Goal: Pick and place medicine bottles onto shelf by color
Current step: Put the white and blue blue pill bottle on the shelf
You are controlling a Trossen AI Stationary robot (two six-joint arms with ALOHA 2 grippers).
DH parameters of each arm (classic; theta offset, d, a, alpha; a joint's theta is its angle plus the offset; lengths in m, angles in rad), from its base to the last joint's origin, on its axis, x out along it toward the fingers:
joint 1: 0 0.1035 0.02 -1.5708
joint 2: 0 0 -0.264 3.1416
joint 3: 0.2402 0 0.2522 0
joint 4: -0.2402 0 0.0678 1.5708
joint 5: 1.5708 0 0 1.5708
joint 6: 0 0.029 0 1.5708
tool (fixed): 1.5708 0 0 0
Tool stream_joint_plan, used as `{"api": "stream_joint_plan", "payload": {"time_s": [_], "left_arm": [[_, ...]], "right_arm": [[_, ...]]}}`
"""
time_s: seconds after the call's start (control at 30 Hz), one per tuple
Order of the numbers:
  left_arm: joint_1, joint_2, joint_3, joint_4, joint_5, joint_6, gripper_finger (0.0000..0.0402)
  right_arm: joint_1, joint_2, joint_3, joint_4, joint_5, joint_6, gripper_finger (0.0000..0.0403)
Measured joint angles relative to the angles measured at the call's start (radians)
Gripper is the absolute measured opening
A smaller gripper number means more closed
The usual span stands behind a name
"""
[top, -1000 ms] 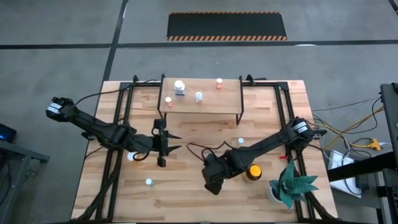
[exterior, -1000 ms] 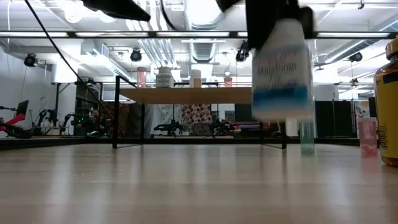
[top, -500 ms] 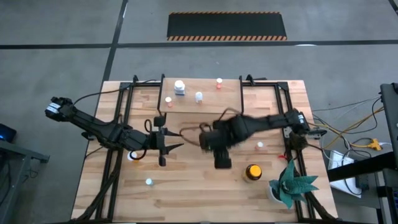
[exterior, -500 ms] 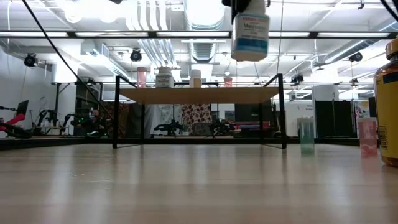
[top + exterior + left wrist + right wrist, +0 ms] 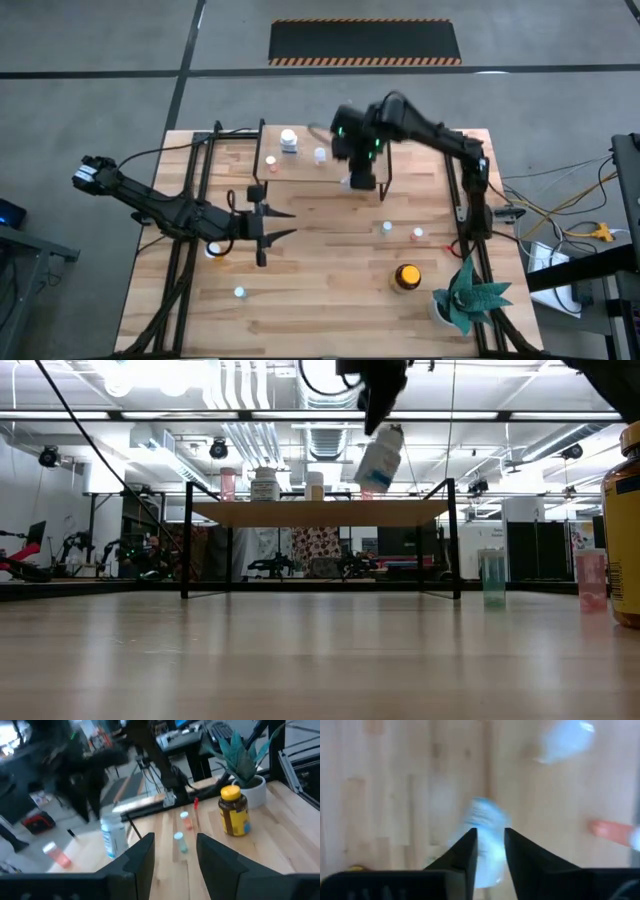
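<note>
My right gripper [image 5: 360, 176] is shut on a white bottle with a blue label [image 5: 378, 458] and holds it over the light-wood shelf [image 5: 300, 172], near its right part. The bottle also shows in the right wrist view [image 5: 487, 822] and, blurred, in the left wrist view [image 5: 114, 837]. Several small bottles stand on the shelf, among them a white one [image 5: 289, 139] and a red one [image 5: 352, 131] with a white cap. My left gripper [image 5: 272, 226] is open and empty over the table's left middle. My right gripper pinches the bottle between its two fingers [image 5: 468, 847], which come from above. In the low view it has the bottle by the upper end [image 5: 390, 432]. The bottle hangs tilted below the fingers, lifted clear above the shelf board.
An amber bottle with a yellow cap [image 5: 406, 277] and a green spiky plant [image 5: 465, 297] stand at the table's near right. Small vials [image 5: 386, 228] [image 5: 416, 235] stand right of centre, another [image 5: 239, 293] at the near left. The shelf's black legs [image 5: 187, 540] stand on the table.
My right gripper has carried the white bottle from the table's near middle up and toward the far edge, to above the shelf's right part. The bottle, upright before, now hangs tilted. My left gripper has risen and turned a little.
</note>
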Motion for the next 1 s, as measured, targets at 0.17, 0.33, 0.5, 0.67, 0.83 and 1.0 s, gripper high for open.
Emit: {"api": "stream_joint_plan", "payload": {"time_s": [0.17,0.33,0.5,0.67,0.83,1.0], "left_arm": [[0.000,0.000,0.000,0.063,0.000,0.077,0.0128],[0.000,0.000,0.000,0.055,0.000,0.082,0.0128],[0.000,0.003,-0.011,0.050,0.000,0.118,0.0128],[0.000,0.001,-0.008,0.056,0.000,0.159,0.0128],[0.000,0.002,-0.009,0.055,0.000,0.160,0.0128],[0.000,0.011,-0.009,0.055,0.001,0.160,0.0128]], "right_arm": [[-0.148,0.003,-0.008,0.002,-0.007,-0.016,0.0030],[-0.221,0.001,-0.011,-0.001,-0.032,0.026,0.0010],[-0.163,-0.022,-0.033,0.018,-0.283,0.057,0.0008],[0.011,-0.022,-0.086,0.112,-0.296,0.071,0.0008],[0.162,-0.023,-0.143,0.116,-0.290,0.090,0.0008],[0.274,-0.037,-0.231,0.169,-0.290,0.146,0.0008]]}}
